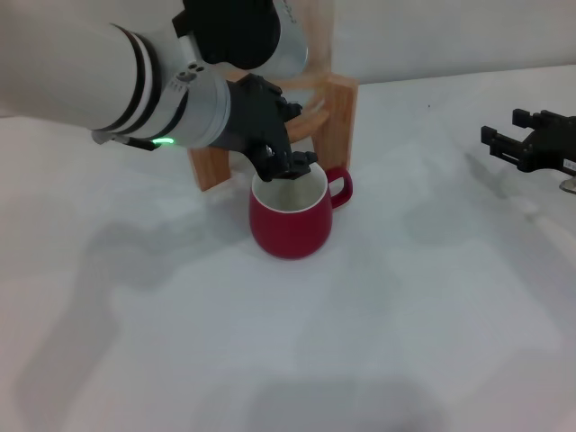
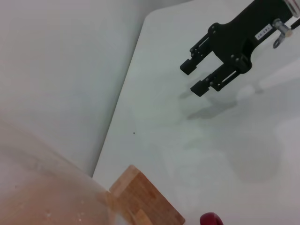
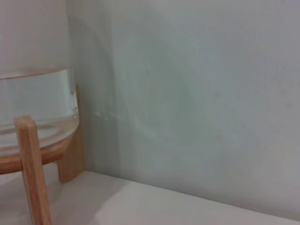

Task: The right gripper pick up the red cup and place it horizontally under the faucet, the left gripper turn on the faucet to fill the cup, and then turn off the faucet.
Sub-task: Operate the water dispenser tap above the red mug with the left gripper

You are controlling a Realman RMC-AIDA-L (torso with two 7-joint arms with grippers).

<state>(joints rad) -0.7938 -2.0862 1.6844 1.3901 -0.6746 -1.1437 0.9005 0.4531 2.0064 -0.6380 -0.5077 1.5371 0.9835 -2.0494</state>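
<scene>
The red cup (image 1: 290,220) stands upright on the white table, right in front of the wooden stand (image 1: 340,112) that carries the glass jar (image 1: 310,36). Its handle points right, and also shows in the left wrist view (image 2: 213,219). My left gripper (image 1: 286,160) reaches down in front of the jar, just above the cup's back rim. It hides the faucet. My right gripper (image 1: 497,142) hovers open and empty at the far right of the table, well away from the cup. It also shows in the left wrist view (image 2: 191,79).
The right wrist view shows the jar (image 3: 35,98), with liquid in it, on a stand leg (image 3: 33,168) against a pale wall. The table's back edge (image 2: 122,108) runs close behind the stand. Open table lies between the cup and the right gripper.
</scene>
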